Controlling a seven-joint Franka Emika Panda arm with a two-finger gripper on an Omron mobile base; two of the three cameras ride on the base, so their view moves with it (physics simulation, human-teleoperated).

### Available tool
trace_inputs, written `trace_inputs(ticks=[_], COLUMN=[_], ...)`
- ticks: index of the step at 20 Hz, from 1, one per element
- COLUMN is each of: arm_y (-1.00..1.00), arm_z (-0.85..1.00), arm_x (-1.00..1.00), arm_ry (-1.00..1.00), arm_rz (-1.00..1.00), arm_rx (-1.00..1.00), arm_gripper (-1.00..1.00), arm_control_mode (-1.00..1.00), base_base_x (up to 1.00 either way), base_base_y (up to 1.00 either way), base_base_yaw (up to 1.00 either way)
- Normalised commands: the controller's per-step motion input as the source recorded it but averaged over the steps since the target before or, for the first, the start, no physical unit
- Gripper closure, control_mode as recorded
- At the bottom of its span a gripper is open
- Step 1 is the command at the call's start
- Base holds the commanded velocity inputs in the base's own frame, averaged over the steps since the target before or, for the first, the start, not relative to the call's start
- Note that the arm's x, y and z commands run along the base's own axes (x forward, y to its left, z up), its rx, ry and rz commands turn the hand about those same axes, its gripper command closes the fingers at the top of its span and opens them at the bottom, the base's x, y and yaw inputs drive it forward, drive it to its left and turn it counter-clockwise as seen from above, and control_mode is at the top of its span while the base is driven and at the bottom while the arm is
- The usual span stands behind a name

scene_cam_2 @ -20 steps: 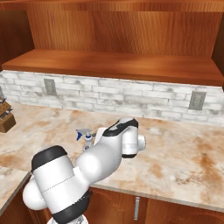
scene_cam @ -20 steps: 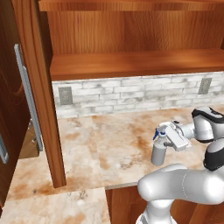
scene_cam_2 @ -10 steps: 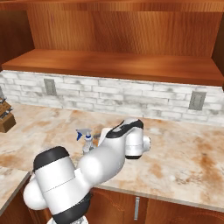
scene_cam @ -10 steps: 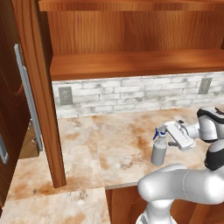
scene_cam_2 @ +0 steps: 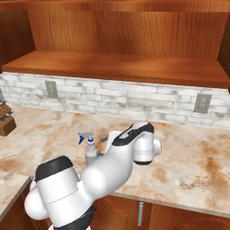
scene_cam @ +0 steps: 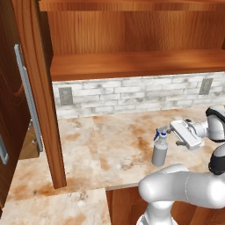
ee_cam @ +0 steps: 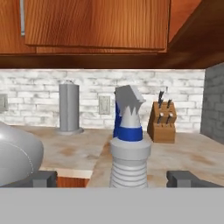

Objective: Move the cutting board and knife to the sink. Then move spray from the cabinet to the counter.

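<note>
We see the spray bottle (scene_cam: pixel 160 148) standing upright on the desk (scene_cam: pixel 105 149), near its front edge and well out from the brick wall (scene_cam: pixel 132 94) behind it. Around the bottle the desk is bare stone with rusty blotches. Above the wall runs the lowest shelf of the cabinet (scene_cam: pixel 132 66), and to the left of the bottle, well apart from it, the cabinet's open door (scene_cam: pixel 17 110) hangs with its long silver handle (scene_cam: pixel 28 99).

From the hand view we find, beyond the bottle, a knife block (ee_cam: pixel 162 118) against the brick wall on one side and a grey metal cylinder (ee_cam: pixel 69 108) on the other, both well behind it; nothing stands between the bottle and the hand.

The bottle's long axis is vertical, base on the desk, blue-and-white nozzle on top. In the left base view the nozzle points away from the gripper (scene_cam: pixel 183 134), toward the cabinet door.

The gripper sits just beside the bottle at nozzle height, level with the desk. Its jaws stand wide; in the hand view the two dark fingertips (ee_cam: pixel 183 178) show far apart on either side of the bottle's neck, not touching it.
</note>
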Motion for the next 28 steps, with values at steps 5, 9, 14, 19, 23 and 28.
trace_inputs(ticks=[5,9,14,19,23,28], arm_y=[-0.07,0.00,0.00,0.01,0.04,0.08], arm_z=[0.18,0.22,0.27,0.33,0.39,0.40], arm_x=[-0.27,-0.23,-0.22,-0.25,-0.29,-0.23], arm_ry=[0.00,0.00,0.00,0.03,0.05,0.28], arm_rz=[-0.17,-0.33,-0.35,-0.32,-0.21,-0.25], arm_rx=[-0.17,-0.24,-0.23,-0.20,-0.13,0.00], arm_gripper=[-1.00,-1.00,-1.00,-1.00,-1.00,-1.00], arm_control_mode=[-1.00,-1.00,-1.00,-1.00,-1.00,-1.00], base_base_x=[0.00,0.00,0.00,0.00,0.00,0.00], base_base_y=[0.00,0.00,0.00,0.00,0.00,0.00], base_base_yaw=[0.00,0.00,0.00,0.00,0.00,0.00])
